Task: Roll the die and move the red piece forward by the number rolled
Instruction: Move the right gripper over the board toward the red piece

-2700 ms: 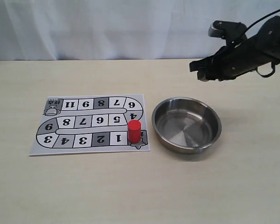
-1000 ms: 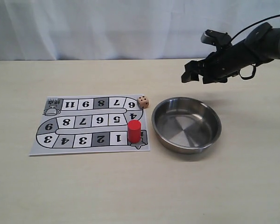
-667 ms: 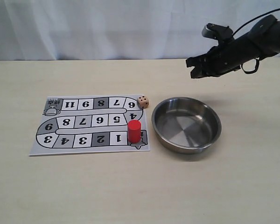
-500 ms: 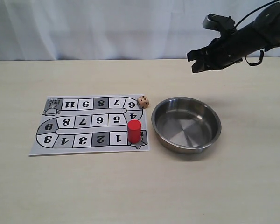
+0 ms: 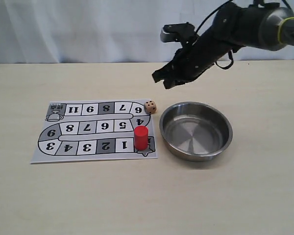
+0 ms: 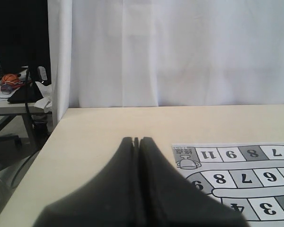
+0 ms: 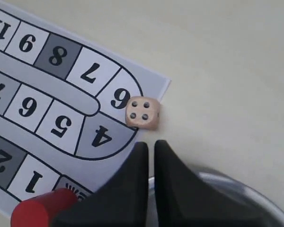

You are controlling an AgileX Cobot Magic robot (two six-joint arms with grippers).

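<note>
The right arm (image 5: 220, 34) has swung left; its fingers (image 7: 136, 163), pressed almost together and empty, hang well above the table, still short of the die (image 7: 142, 113) at the board's (image 7: 42, 94) edge.

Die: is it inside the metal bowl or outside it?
Outside. The die sits at the board's edge by square 6, apart from the bowl.
</note>
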